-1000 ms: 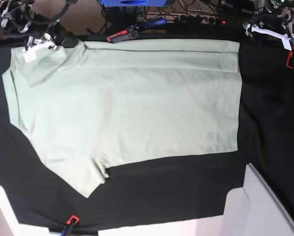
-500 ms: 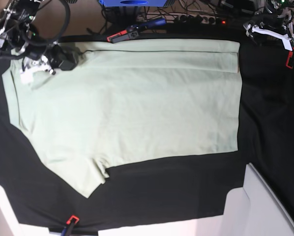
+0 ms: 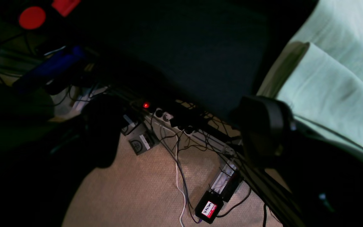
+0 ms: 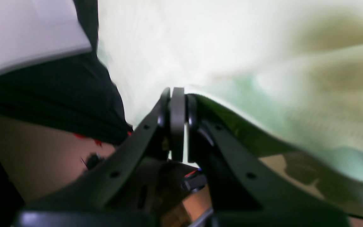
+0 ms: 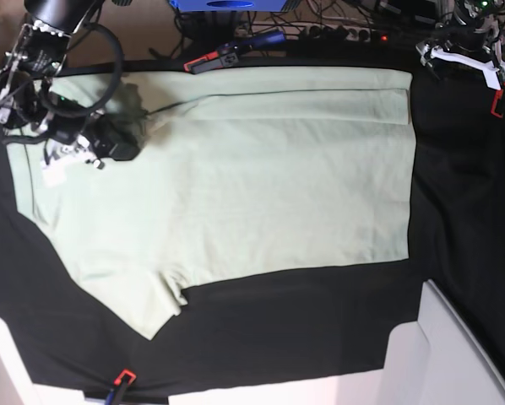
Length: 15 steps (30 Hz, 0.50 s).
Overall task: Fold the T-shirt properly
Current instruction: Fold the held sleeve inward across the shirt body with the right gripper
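T-shirt folding update, starting at the right tool point(image 5: 62, 160) since that's where the action is: it's clenched tight on the edge of the pale mint-green short-sleeved cotton T-shirt point(image 5: 236, 186), up at the collar/shoulder corner. In the right wrist view you can see the fabric point(image 4: 263, 104) pinched right between the two black pads, with the cloth draping away from them.

What changed: a second ago that tool was sitting up at the far corner of the shirt, and now it has pulled inward and toward the near side, dragging that corner with it. The sleeve that was lying flat out there is now lifted and bunching over the body, with a shadowy ridge beside the tool. So I'd say the sleeve-side fold is underway, not finished yet.

Rest of the shirt lies flat on the black cloth-covered desk point(image 5: 455, 211), with the far long edge already folded over in a strip.

The left tool point(image 5: 468, 55) is parked off the shirt at the other far corner, wide open and holding nothing. It hasn't budged.
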Each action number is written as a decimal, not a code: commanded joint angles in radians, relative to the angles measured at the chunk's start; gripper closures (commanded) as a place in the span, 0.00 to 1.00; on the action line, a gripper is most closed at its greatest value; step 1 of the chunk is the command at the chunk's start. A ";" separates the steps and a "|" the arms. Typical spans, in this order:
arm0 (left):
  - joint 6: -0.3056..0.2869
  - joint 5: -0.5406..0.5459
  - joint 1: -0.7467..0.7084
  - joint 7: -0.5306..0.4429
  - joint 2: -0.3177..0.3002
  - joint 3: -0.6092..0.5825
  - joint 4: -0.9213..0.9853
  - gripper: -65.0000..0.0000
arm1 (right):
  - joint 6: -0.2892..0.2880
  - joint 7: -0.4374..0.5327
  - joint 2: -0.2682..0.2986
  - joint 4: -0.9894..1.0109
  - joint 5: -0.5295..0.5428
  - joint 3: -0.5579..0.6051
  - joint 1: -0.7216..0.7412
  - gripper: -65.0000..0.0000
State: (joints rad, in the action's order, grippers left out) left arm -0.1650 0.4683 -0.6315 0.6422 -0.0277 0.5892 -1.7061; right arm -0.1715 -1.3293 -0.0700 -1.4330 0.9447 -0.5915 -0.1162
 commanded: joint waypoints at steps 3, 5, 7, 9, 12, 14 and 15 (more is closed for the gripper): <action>0.000 0.000 0.005 -0.018 -0.008 0.005 -0.032 0.13 | -0.004 0.003 0.012 -0.012 0.027 0.018 0.029 1.00; 0.000 0.002 0.003 -0.018 -0.008 0.004 -0.032 0.13 | -0.003 0.003 0.014 -0.012 0.026 0.020 0.039 1.00; 0.000 0.000 0.005 -0.018 -0.008 0.004 -0.032 0.13 | -0.003 0.003 0.017 -0.012 0.026 0.020 0.048 1.00; 0.000 0.000 0.006 -0.018 -0.008 0.004 -0.032 0.13 | -0.003 0.003 0.032 -0.012 0.026 0.021 0.059 1.00; 0.000 0.000 0.006 -0.018 -0.008 0.004 -0.032 0.13 | -0.003 0.003 0.045 0.028 0.026 0.021 0.074 0.99; 0.000 0.000 0.006 -0.018 -0.008 0.004 -0.032 0.13 | -0.003 0.003 0.058 0.054 0.026 0.020 0.074 0.98; 0.000 0.000 0.006 -0.018 -0.008 0.004 -0.032 0.13 | -0.003 0.003 0.062 0.067 0.026 0.020 0.074 0.98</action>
State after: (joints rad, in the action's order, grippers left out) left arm -0.1650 0.4675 -0.6178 0.6395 -0.0257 0.5873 -1.7214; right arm -0.1707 -1.3231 -0.0177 -1.3540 0.9447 -0.5709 -0.0528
